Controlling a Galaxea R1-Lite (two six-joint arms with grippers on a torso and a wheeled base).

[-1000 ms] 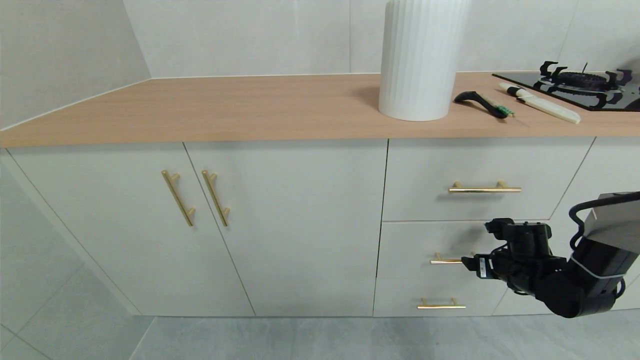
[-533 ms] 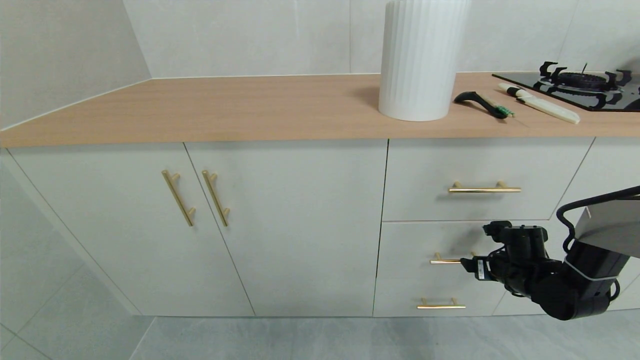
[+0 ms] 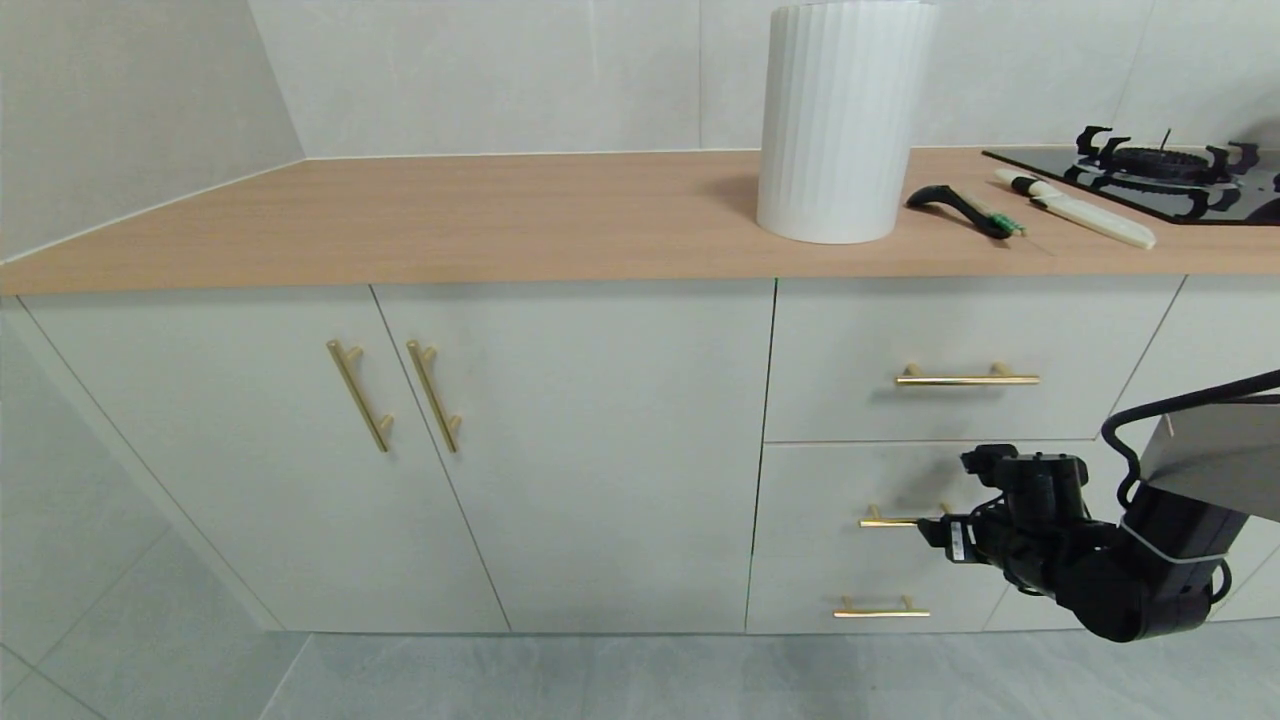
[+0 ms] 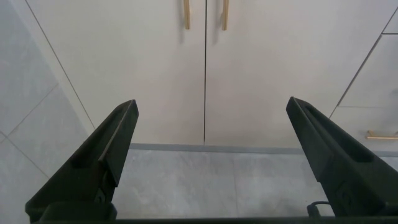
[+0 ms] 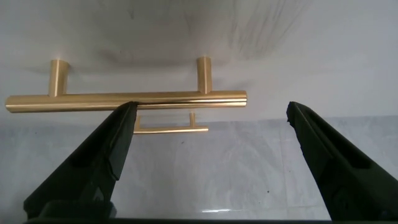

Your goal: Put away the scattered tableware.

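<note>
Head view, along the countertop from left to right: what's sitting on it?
White ribbed container → black-handled tool → white knife → hob

Matt wood-grain countertop (image 3: 500, 215), polished brass-coloured metal drawer handle (image 5: 174, 98), smooth pale knife (image 3: 1085, 218).
</note>
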